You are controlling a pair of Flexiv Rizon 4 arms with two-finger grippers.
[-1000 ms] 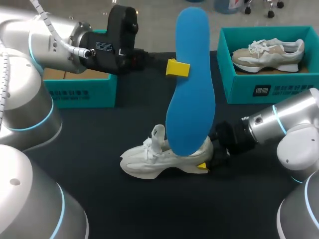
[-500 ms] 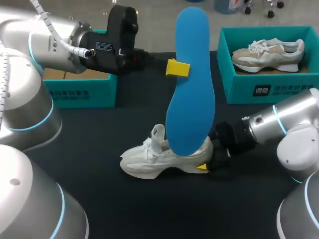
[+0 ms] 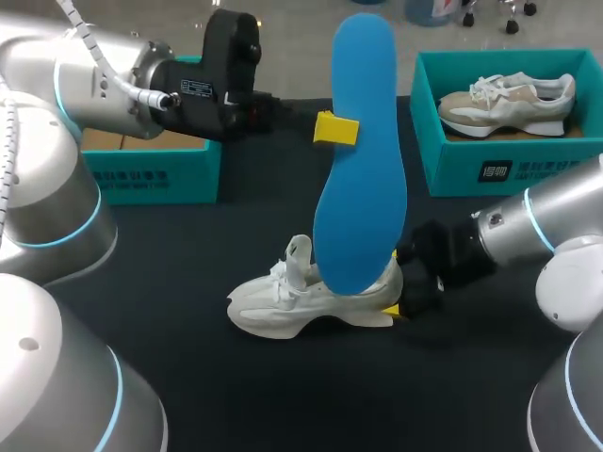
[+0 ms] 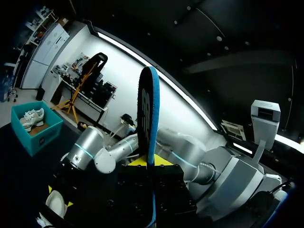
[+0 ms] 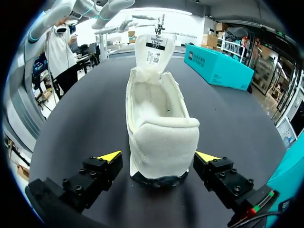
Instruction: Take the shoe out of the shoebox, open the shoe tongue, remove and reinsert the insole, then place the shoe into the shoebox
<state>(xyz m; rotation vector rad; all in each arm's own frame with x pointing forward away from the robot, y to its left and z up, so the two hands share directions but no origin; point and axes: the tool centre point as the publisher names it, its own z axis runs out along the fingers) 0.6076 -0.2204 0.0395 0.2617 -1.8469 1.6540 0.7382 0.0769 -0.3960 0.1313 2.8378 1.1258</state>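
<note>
Shoe (image 3: pixel 283 306), heel inside wide-open right hand (image 5: pixel 159 156); blue insole (image 3: pixel 363 188) above, tight in left hand (image 3: pixel 341 128); open shoebox (image 3: pixel 151 179) behind.

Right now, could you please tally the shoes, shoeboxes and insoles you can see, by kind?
Shoes: 2 (white shoe on the table, beige shoe boxed)
Shoeboxes: 2 (left shoebox, right shoebox)
Insoles: 1 (blue insole)
Total: 5

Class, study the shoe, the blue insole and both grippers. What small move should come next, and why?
Probably close the right gripper on the heel of the shoe. Its fingers stand open on either side of the heel, not touching it, so nothing steadies the shoe. Meanwhile the left gripper holds the insole upright over the shoe, ready to slide in.
</note>
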